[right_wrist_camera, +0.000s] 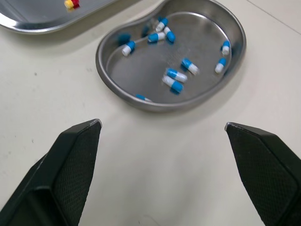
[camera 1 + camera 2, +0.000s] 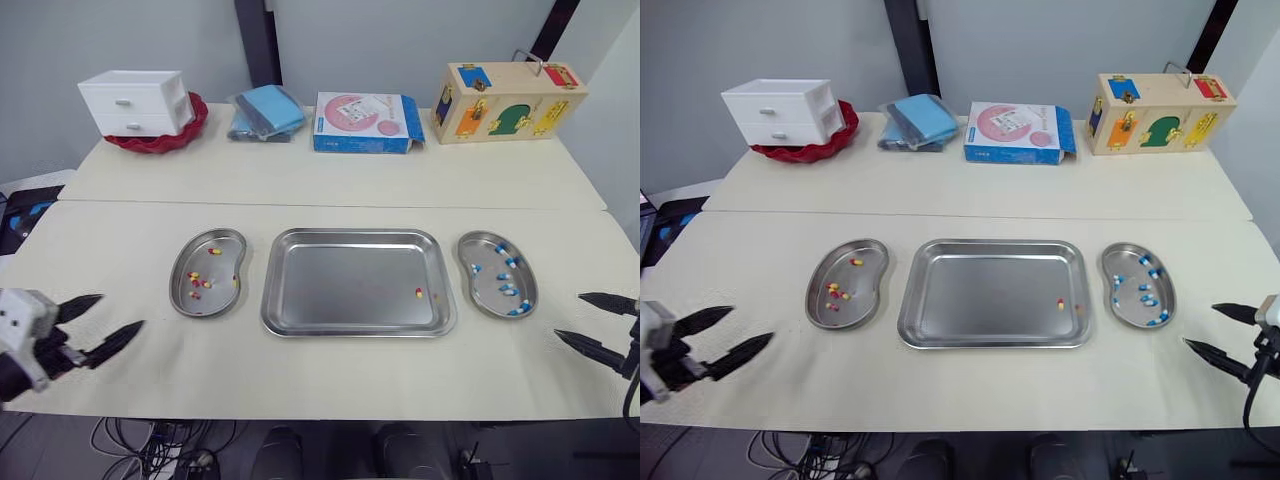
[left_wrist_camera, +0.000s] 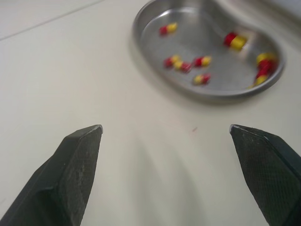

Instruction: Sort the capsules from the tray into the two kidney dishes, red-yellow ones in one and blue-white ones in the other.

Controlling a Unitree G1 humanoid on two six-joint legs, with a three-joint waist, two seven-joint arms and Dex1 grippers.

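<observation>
Steel tray (image 2: 340, 290) holds a red-yellow capsule (image 2: 418, 292), while left end effector (image 2: 120, 312) and right end effector (image 2: 570, 316) hover spread apart.

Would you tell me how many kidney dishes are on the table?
2. The left kidney dish sits left of the tray, holding red-yellow capsules; the right kidney dish sits right of it, holding blue-white capsules.
</observation>
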